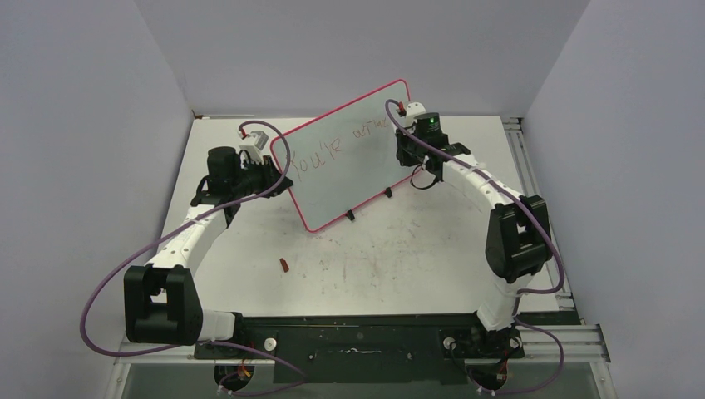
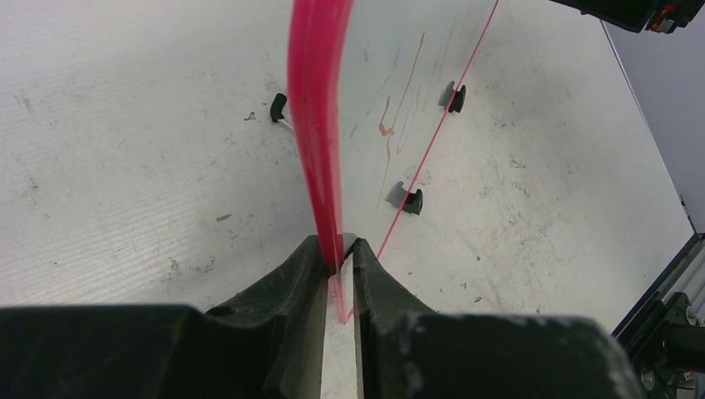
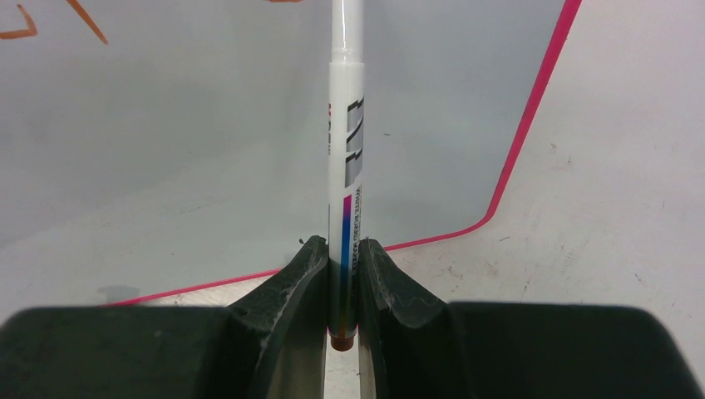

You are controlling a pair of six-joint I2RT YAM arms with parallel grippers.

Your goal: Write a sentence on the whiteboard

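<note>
While our left claw (image 2: 339, 274) pinches the board (image 1: 366, 170) at 9 o'clock and our right claw (image 3: 341, 258) clamps the marker (image 3: 347, 125) by its 3 o'clock edge, the board stands at 12 o'clock on the table (image 1: 432, 249). Pressing hard could slip the rim and skew the sentence (image 1: 320, 162).

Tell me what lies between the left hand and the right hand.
In the top view, the whiteboard spans that stretch, bearing the sentence; the left hand clamps its rim, the right hand holds a marker.
</note>
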